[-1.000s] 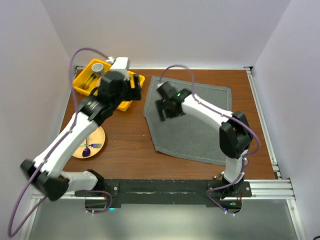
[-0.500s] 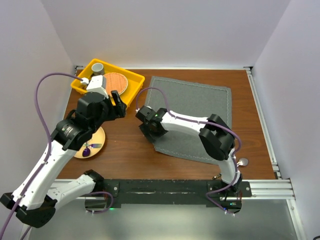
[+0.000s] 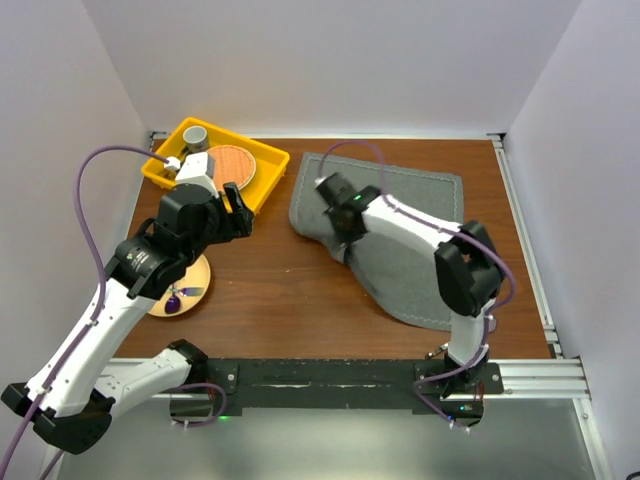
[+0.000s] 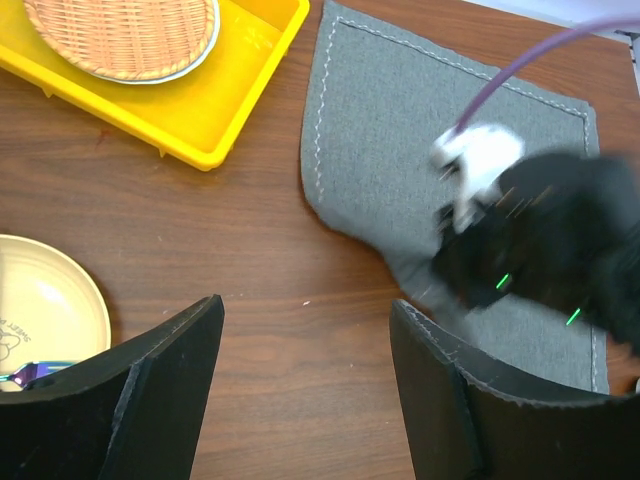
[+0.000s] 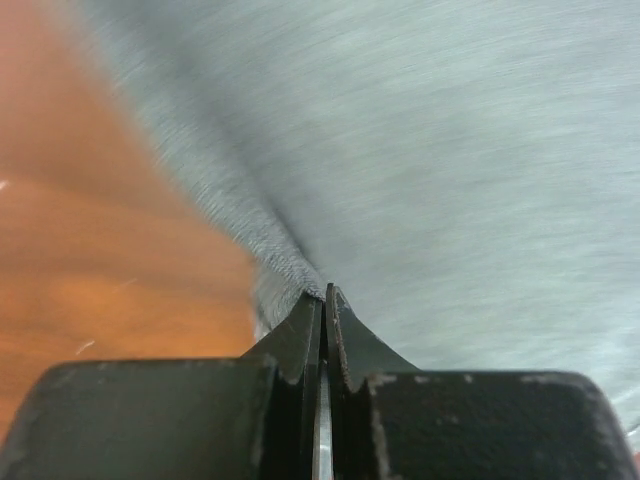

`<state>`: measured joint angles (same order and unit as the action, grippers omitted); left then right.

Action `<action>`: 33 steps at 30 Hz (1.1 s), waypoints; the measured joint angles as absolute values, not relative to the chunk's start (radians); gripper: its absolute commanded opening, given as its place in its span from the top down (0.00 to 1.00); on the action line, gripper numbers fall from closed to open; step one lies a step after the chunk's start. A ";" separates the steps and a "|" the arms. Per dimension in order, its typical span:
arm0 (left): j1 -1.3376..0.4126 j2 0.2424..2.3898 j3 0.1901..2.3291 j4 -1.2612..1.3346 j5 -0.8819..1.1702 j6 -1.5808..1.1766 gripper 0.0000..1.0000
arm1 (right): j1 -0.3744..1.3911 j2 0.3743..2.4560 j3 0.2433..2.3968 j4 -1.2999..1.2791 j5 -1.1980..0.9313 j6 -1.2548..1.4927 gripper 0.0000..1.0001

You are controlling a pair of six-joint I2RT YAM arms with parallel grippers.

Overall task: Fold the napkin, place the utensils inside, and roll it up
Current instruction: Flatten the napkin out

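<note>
Grey-green napkin (image 3: pixel 400 285) toward worktop's (image 3: pixel 270 290) right edge | right gripper (image 5: pixel 325 292) pinched shut on its left hem | left gripper (image 4: pixel 305 305) wide open, empty

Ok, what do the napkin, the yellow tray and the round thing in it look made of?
Napkin: cloth, matte grey-green, with a pale stitched hem. Yellow tray: probably moulded plastic, smooth, slightly glossy, uniform colour. Round thing: looks like wicker or rattan, tan with a visible basket weave; could be an imitation.
</note>
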<state>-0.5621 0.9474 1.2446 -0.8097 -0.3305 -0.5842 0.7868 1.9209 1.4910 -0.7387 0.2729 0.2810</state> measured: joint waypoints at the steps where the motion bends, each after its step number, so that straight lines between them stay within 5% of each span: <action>1: -0.562 0.948 1.242 -0.809 -0.328 -0.584 0.28 | 0.731 1.908 1.491 -0.730 0.266 0.270 0.55; 4: -0.562 0.955 1.235 -0.808 -0.319 -0.583 0.28 | 0.589 1.906 1.509 -0.726 0.276 0.245 0.41; 7: -0.562 0.976 1.235 -0.808 -0.306 -0.583 0.28 | 0.532 1.906 1.523 -0.743 0.303 0.217 0.39; 13: -0.562 0.998 1.231 -0.800 -0.287 -0.582 0.28 | 0.680 1.895 1.528 -0.736 0.252 0.202 0.53; 24: -0.562 1.037 1.228 -0.780 -0.227 -0.579 0.27 | 0.693 2.036 1.600 -0.710 0.218 0.168 0.51; 33: -0.562 1.037 1.228 -0.778 -0.222 -0.564 0.25 | 0.692 2.075 1.602 -0.709 0.214 0.143 0.75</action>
